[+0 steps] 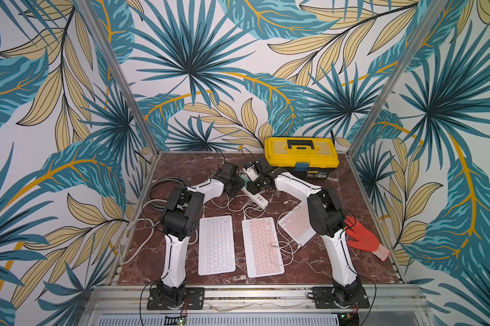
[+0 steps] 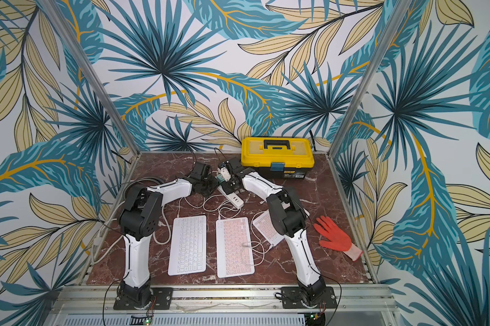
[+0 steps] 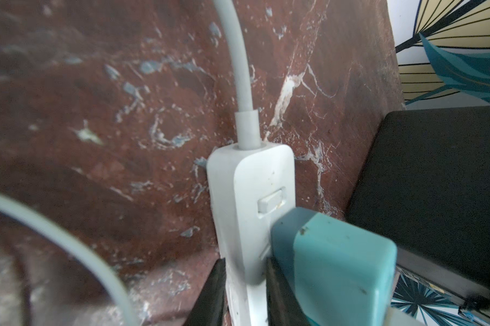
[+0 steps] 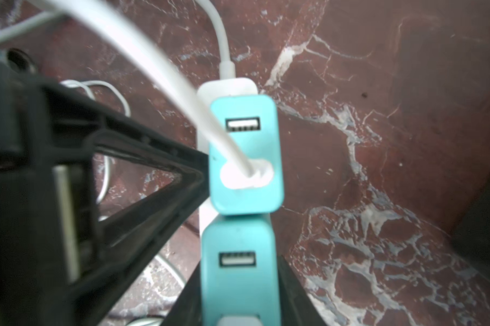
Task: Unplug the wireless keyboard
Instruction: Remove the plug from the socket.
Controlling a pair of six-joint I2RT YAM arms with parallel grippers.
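Across the white power strip (image 3: 246, 197), the left gripper (image 3: 244, 266) is clamped. Above it, the right gripper (image 4: 239, 268) seems closed on the nearer teal charger (image 4: 238, 290), which stands off the strip toward it.

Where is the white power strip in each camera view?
Top view: power strip just behind the keyboards, centre.
Top view: same spot.
Left wrist: centre, clamped in left pincer.
Right wrist: centre, mostly under teal chargers.
Shared landmark: teal charger.
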